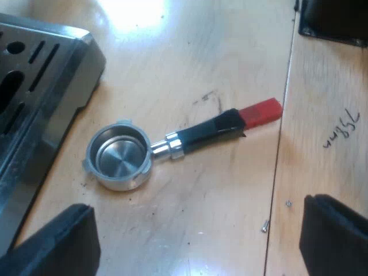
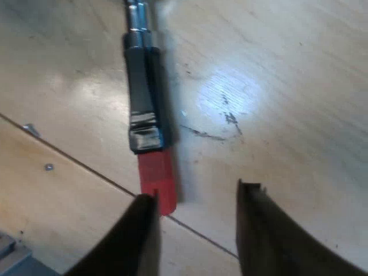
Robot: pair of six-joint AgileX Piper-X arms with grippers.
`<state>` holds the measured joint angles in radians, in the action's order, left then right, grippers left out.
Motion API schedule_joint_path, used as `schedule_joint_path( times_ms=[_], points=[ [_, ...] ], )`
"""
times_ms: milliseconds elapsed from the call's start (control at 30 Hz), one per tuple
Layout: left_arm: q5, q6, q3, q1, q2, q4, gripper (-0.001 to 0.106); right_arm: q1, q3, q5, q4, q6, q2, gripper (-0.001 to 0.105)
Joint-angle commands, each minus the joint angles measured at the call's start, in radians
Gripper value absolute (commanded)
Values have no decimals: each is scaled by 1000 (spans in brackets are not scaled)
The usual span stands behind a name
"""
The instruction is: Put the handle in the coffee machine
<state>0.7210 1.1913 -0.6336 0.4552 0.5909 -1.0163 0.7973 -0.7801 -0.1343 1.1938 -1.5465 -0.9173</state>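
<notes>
The metal holder (image 1: 118, 156) lies loose on the wooden table, its empty basket facing up beside the machine's drip tray (image 1: 34, 86). Its dark handle (image 1: 207, 133) ends in red (image 1: 261, 111) near a seam between two boards. My left gripper (image 1: 198, 241) hangs open above the table, its two black fingers spread wide on either side of the holder, touching nothing. My right gripper (image 2: 195, 230) is open just short of the handle's red end (image 2: 156, 178), one finger close beside it, with nothing held. The dark handle (image 2: 144, 98) runs away from it.
The espresso machine's slotted metal drip tray stands close to the holder's basket. A dark object (image 1: 333, 17) sits at the far edge of the second board. Two small screws (image 1: 265, 227) lie by the seam. Handwriting (image 1: 342, 129) marks the second board.
</notes>
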Motion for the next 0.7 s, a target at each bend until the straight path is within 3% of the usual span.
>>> schedule_joint_path(
  times_ms=[33, 67, 333, 500, 700],
  points=[
    [-15, -7, -4, 42, 47, 36, 74, 29, -9, 9, -2, 15, -49, 7],
    [-15, -7, -4, 62, 65, 43, 74, 41, -9, 15, -5, 27, -70, 0],
    [-128, -3, 7, 203, 153, 116, 74, 107, -9, 94, -35, 121, -215, 0],
    [-221, 54, 51, 248, 181, 198, 74, 107, -9, 115, -67, 146, -320, 0],
    [-225, 68, 70, 248, 181, 224, 74, 117, -9, 114, -137, 167, -420, 0]
  ],
)
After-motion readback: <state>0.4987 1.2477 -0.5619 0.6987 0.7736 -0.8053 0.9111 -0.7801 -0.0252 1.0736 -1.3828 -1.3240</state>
